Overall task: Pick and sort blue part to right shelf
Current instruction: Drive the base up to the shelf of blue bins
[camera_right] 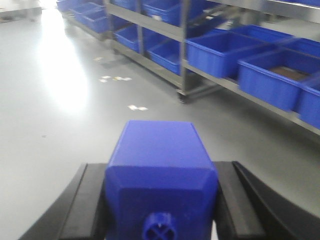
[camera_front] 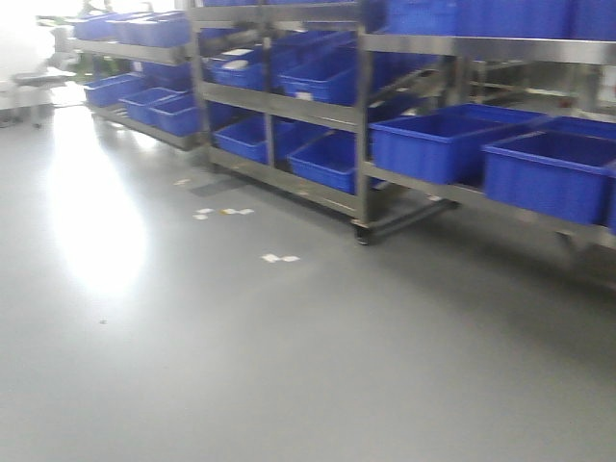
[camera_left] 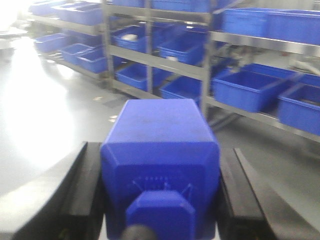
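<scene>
Closest to the left wrist camera, the nub end of a dark blue part fills the lower frame. The left gripper clamps it between two black fingers that press on its side walls. Its long axis runs straight ahead, away from the lens.

The right wrist view shows the same arrangement. The right gripper is closed on a second blue part, round nub toward the camera, body pointing forward.

In the front-facing view neither arm appears. The right shelf, a steel rack holding open blue bins, stands ahead and to the right across a bare grey floor dotted with white paper scraps.

Both parts are carried above the floor, well apart from the rack. The bins lie forward and rightward of both grippers. They appear nearer in the right wrist view, so the right arm probably has the shorter reach. The frames are blurred.
</scene>
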